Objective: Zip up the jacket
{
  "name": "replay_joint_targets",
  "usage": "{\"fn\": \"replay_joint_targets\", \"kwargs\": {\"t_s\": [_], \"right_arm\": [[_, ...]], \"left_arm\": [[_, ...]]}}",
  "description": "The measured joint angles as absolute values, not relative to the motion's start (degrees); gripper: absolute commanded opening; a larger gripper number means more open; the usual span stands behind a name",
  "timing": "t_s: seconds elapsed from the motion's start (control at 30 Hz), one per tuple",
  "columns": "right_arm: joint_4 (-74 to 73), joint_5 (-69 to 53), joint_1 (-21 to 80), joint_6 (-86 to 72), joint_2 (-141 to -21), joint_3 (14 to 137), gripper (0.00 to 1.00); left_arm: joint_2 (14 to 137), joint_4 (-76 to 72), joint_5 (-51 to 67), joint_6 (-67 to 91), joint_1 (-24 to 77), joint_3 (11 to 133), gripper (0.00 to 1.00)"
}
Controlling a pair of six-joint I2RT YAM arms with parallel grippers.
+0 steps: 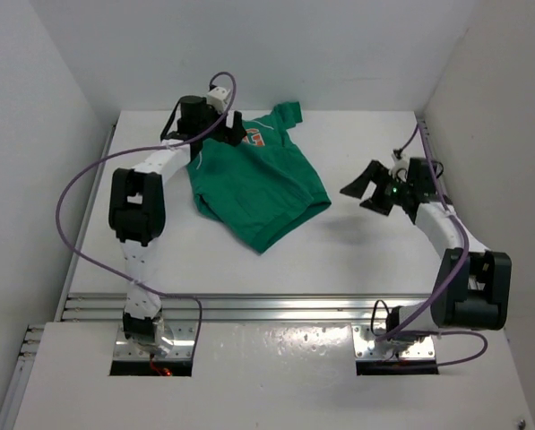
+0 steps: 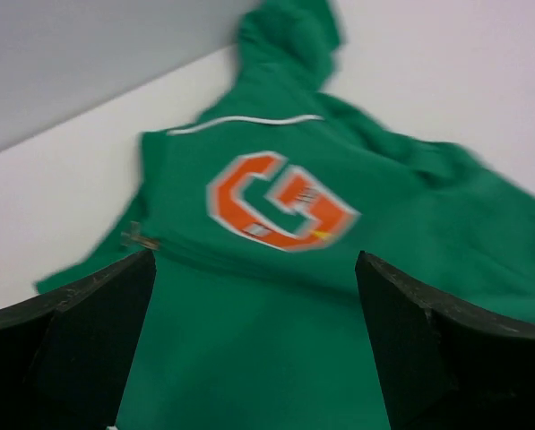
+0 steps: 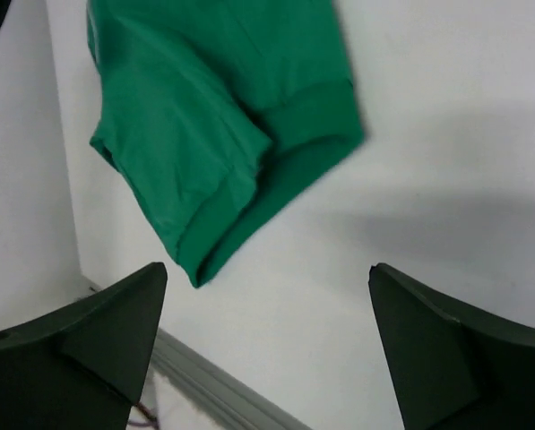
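On the white counter (image 1: 357, 260), toward the far left: a small green short-sleeved fabric jacket (image 1: 258, 184), spread out front up, held by nothing. Carries an orange letter "G" (image 2: 280, 202) on the chest and thin white piping (image 2: 249, 121) along one shoulder. Lies skewed, collar end toward the far left, hem band (image 3: 312, 125) toward the near right.

Over the collar end: the left gripper (image 1: 233, 133), black fingers (image 2: 88, 313) spread wide, pinching nothing. Well off to the right of the hem, above bare counter: the right gripper (image 1: 367, 190), fingers (image 3: 97, 331) likewise spread wide and empty.

Judged soft, light and limp. Likely to bunch, slide and drag across the smooth counter under a one-sided pull, so needs pinning at one end and tension along the front. Not fragile; tolerant of a firm pinch. Probably best taken by the hem band close to the front closure, doubled and firmer there, with the other gripper on the zip pull.

At the cloth's edge beside the "G": a small pale tab (image 2: 140, 236), possibly that pull, too blurred to tell. Likewise no telling the zip's state from here. A small, hard target, apt to slip out of a loose pinch; worth closing squarely on the tab itself, not on the slack cloth around it.
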State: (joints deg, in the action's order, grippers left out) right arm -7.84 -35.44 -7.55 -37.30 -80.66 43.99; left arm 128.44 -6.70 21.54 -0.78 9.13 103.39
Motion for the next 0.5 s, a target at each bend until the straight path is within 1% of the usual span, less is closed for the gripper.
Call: {"fn": "replay_joint_targets", "kwargs": {"t_s": [0.03,0.1,0.2,0.27,0.37,0.5], "right_arm": [[-8.0,-35.1,-7.0,-35.8,-81.1,46.7,0.96],[-8.6,-34.1,-6.0,-31.5,-82.7,52.4,1.00],[-9.9,-32.3,-5.7,-25.1,-86.6,59.9,1.00],[-10.8,-31.0,-6.4,-21.1,-89.7,63.9,1.00],[-11.5,-29.5,-8.6,-15.9,-93.9,67.2,1.00],[-12.3,-28.4,-11.0,-11.6,-98.5,68.8,1.00]], "left_arm": [[126.7,-5.3,22.8,-0.1,9.3,102.1,1.00],[118.6,-1.6,24.5,1.1,10.7,97.4,1.00],[109.7,1.8,23.2,3.2,11.8,93.8,1.00],[105.0,2.5,22.3,4.9,10.8,90.6,1.00],[102.0,3.0,21.1,6.3,5.0,87.4,1.00],[103.3,5.3,18.2,5.3,-4.4,84.8,1.00]]}}
